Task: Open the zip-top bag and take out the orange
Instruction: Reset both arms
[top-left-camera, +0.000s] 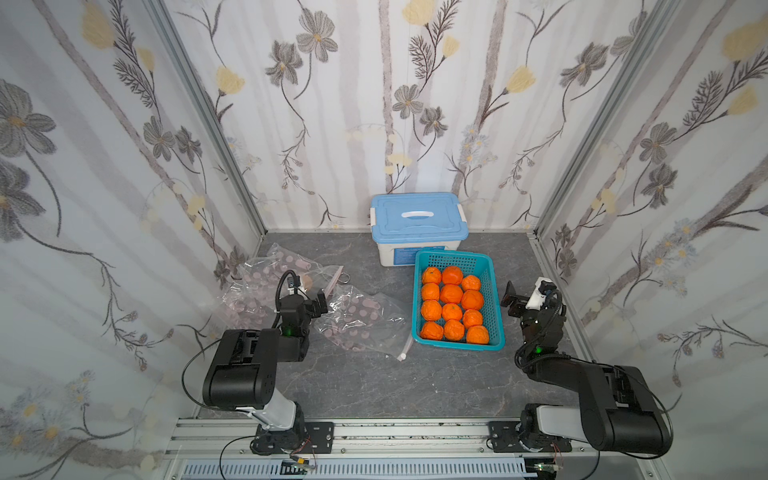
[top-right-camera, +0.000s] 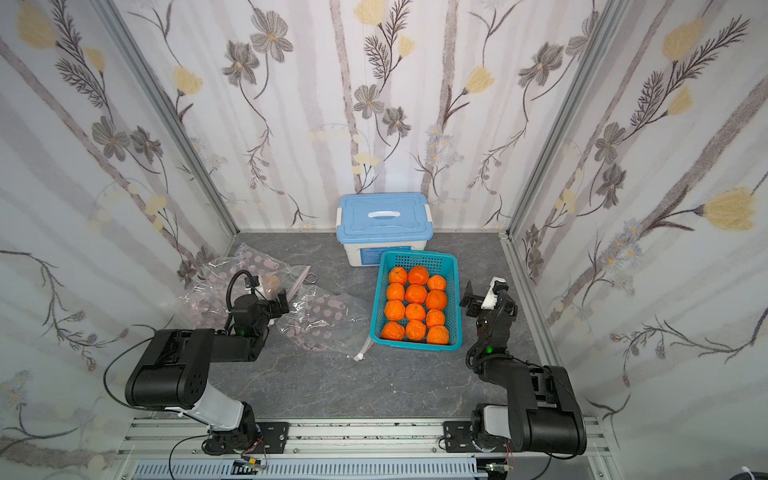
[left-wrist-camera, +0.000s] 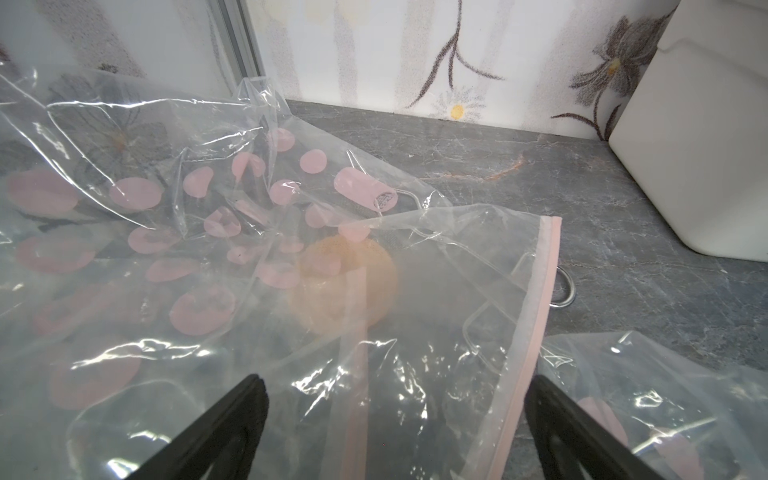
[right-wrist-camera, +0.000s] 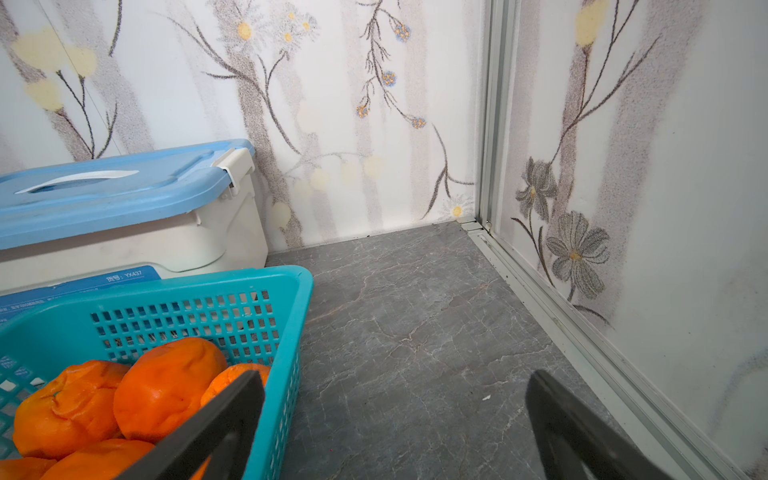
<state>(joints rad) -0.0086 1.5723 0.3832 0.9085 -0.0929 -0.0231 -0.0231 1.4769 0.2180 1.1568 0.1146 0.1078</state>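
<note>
A clear zip-top bag (top-left-camera: 266, 282) (top-right-camera: 216, 286) with pink dots lies crumpled at the left of the table. An orange (left-wrist-camera: 345, 286) (top-left-camera: 308, 283) shows hazily through its plastic, near the pink zip strip (left-wrist-camera: 536, 332). My left gripper (top-left-camera: 309, 294) (top-right-camera: 272, 296) (left-wrist-camera: 397, 380) hovers open just over this bag's zip end, with nothing between its fingers. My right gripper (top-left-camera: 520, 293) (top-right-camera: 478, 296) (right-wrist-camera: 397, 376) stands open and empty above bare table, beside the right wall of the basket.
A second dotted bag (top-left-camera: 361, 320) (top-right-camera: 320, 320) lies between the left arm and a teal basket (top-left-camera: 498, 316) (right-wrist-camera: 291, 316) filled with several oranges (top-left-camera: 452, 295). A blue-lidded white box (top-left-camera: 417, 220) stands against the back wall. A metal ring (left-wrist-camera: 563, 291) lies by the zip strip.
</note>
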